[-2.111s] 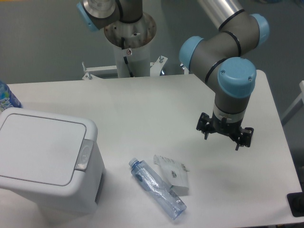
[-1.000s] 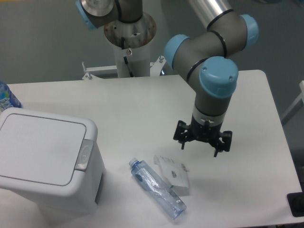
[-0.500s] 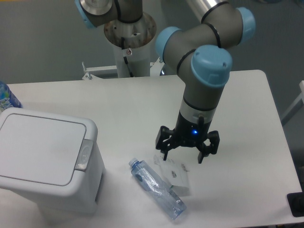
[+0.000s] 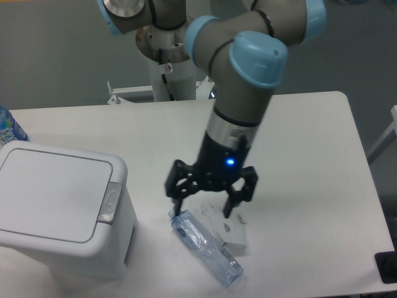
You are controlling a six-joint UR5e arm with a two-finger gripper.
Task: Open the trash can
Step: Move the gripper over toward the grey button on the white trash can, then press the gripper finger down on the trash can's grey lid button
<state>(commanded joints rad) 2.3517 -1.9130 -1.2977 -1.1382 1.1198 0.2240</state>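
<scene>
The trash can point(image 4: 59, 208) is a large white boxy bin at the left front of the table, its flat lid down and a grey push-button latch point(image 4: 110, 202) on its right edge. My gripper point(image 4: 203, 208) hangs open to the right of the bin, above the table, with nothing between its fingers. Its fingertips sit high over the neck end of a clear plastic bottle. A clear gap separates the gripper from the latch.
A clear plastic bottle point(image 4: 206, 247) lies on the table in front of the gripper, beside a white paper packet point(image 4: 231, 233). Another bottle with a blue label point(image 4: 7, 127) peeks in at the left edge. The robot base point(image 4: 169, 56) stands at the back.
The arm has swung steadily left and forward across the table, carrying the open gripper from the right side to just right of the trash can. Nothing else moved.
</scene>
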